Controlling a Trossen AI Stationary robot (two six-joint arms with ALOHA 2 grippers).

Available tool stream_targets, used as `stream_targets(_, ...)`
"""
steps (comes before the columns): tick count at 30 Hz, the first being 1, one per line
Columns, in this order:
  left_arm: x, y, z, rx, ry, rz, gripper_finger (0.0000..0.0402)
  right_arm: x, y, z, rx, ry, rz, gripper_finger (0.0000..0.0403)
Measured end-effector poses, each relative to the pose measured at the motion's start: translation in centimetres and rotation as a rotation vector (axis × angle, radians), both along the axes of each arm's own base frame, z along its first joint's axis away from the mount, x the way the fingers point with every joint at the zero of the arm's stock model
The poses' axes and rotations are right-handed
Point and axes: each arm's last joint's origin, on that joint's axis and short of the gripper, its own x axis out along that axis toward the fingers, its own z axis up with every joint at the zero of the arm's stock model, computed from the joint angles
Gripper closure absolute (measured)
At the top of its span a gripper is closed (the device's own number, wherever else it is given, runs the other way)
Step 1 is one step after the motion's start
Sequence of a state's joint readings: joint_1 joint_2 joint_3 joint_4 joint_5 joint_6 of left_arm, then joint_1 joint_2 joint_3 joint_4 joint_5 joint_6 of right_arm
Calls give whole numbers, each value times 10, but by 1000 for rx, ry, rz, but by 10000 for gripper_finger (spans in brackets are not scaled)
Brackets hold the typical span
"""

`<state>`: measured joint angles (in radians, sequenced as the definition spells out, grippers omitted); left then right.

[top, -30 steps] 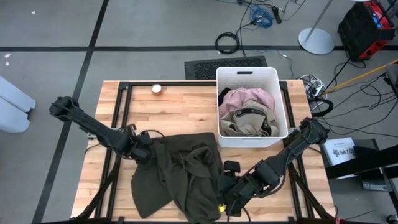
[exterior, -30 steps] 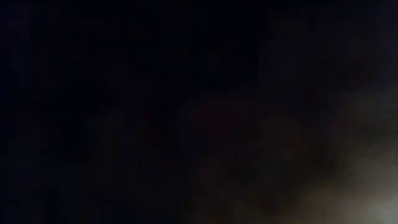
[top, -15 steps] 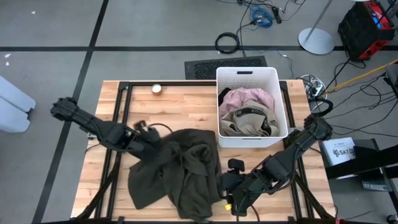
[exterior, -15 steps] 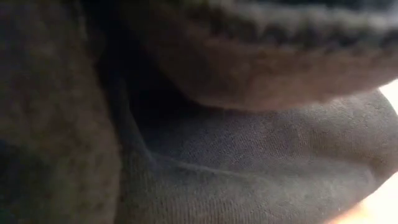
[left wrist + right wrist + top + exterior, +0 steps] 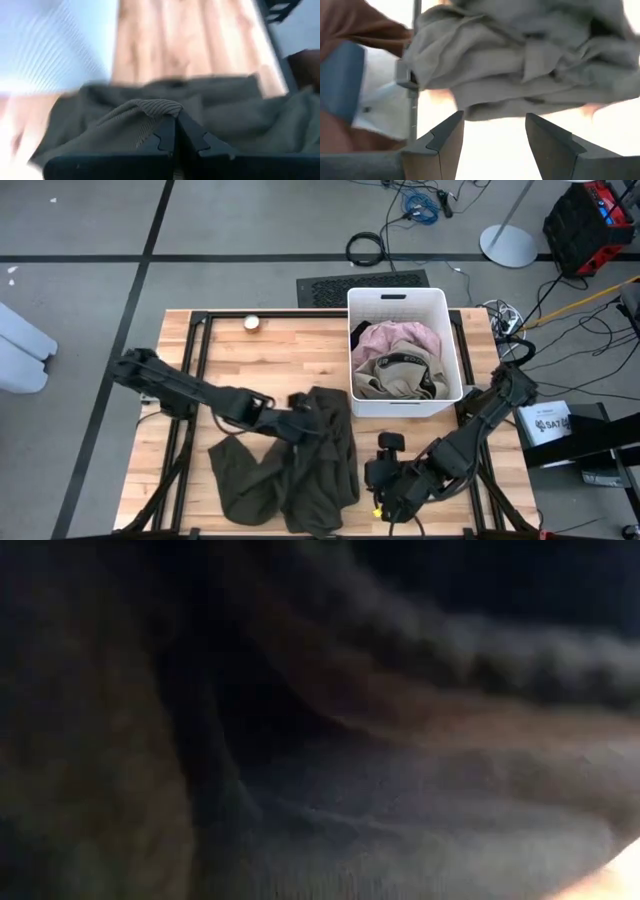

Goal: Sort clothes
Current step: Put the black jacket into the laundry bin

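The large dark olive garment (image 5: 300,470) lies crumpled on the wooden table's near middle; it also shows in the left wrist view (image 5: 240,115) and the right wrist view (image 5: 520,55). My left gripper (image 5: 306,422) is over the garment's far part, shut on it. My right gripper (image 5: 385,502) is open and empty, just right of the garment near the table's front edge. The white bin (image 5: 456,330) at the far right holds a pale pink garment (image 5: 395,338), a beige one with a lettered waistband (image 5: 400,372) and a black one (image 5: 358,334). My left gripper pinches a ribbed edge of the olive garment (image 5: 152,107) between its two shut fingers (image 5: 192,137). The fingers reach in from the table's left side, slanting down. The ribbed edge rises in a small peak at the fingertips, and the rest of the garment lies on the table.
Dark cloth lies right against the low camera and fills its view (image 5: 400,790). A small white round object (image 5: 252,322) sits at the table's far edge. Bare wood (image 5: 290,355) lies between the garment and the far edge.
My left gripper has gone toward the table's right edge, staying shut on the olive garment and dragging its far left part over the rest. My right gripper has drawn back a little toward the right, away from the garment.
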<state>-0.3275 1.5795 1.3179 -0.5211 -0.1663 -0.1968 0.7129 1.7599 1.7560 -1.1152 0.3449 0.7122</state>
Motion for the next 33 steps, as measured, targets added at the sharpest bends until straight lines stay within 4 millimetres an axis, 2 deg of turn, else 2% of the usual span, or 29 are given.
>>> stream_targets(3, 23, -10, -2, -12, -39, -70, 398, -2, 7, -12, -76, -53, 33, 204)
stream_targets(9, 58, -25, -24, -44, 1, -190, 398, -5, 26, -46, -198, -208, 107, 204)
stream_targets(12, 73, -25, -33, -39, 13, -219, 398, -6, 33, -68, -289, -278, 197, 204)
stream_targets(15, 86, -21, -36, -52, 16, -229, 398, -5, 31, -83, -399, -304, 278, 204)
stream_targets(20, 96, -13, -25, -55, -18, -258, 399, 6, 22, -101, -563, -260, 412, 204)
stream_targets(25, 98, -9, -15, -92, -40, -308, 399, 18, 15, -112, -731, -226, 454, 204)
stream_targets(29, 97, -5, -16, -91, -12, -298, 399, 20, 17, -111, -853, -257, 450, 204)
stream_targets(33, 98, -2, -16, -93, -10, -294, 399, 23, 22, -107, -887, -302, 484, 204)
